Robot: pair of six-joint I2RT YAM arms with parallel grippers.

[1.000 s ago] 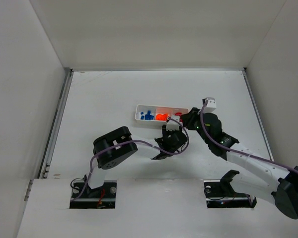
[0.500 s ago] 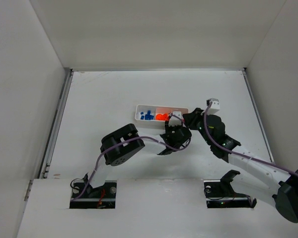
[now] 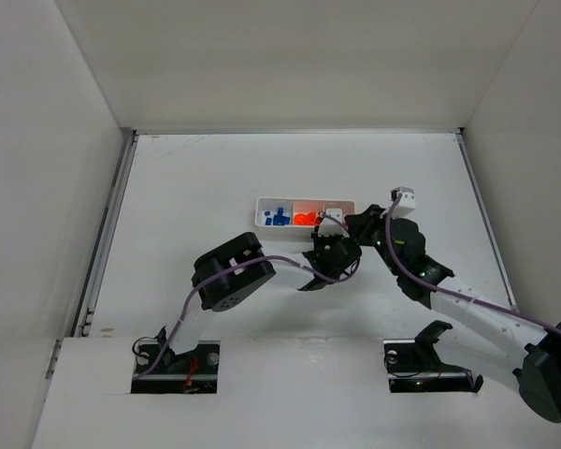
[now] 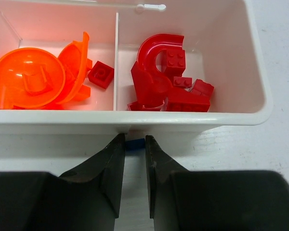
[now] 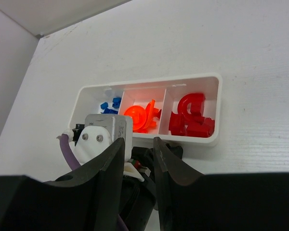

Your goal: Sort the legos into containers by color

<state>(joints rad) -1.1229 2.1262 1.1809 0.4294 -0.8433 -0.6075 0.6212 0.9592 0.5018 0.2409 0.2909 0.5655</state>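
- My left claw (image 4: 134, 139) is clenched down to a narrow slit, and there's a tiny blue lego (image 4: 133, 145) pinched right at the fingertips. It fills the gap from one finger to the other.
- That piece is too small for me to call which way it points or where its long side runs.
- It sits just outside the tray (image 4: 192, 118), low against the near wall, right under the divider between the middle and right compartments.
- The tray's long axis runs side to side across my left fingers, so I'm aimed square at its long wall.
- From the overhead camera it lies left to right across the table (image 3: 187, 178), with blue on the left, orange in the middle and red on the right.
- Past the wall, the orange legos (image 4: 29, 84) are in the middle bin, a big dome-shaped one among them, with one stray red brick (image 4: 100, 74) mixed in.
- The red legos (image 4: 171, 86) are piled in the right bin, with a curved arch piece on top.
- The blue legos (image 5: 111, 105) are in the far left bin.
- My right claw (image 5: 138, 140) is released, fingers apart with nothing gripped, hanging just behind my left wrist and pointing at the same long wall.
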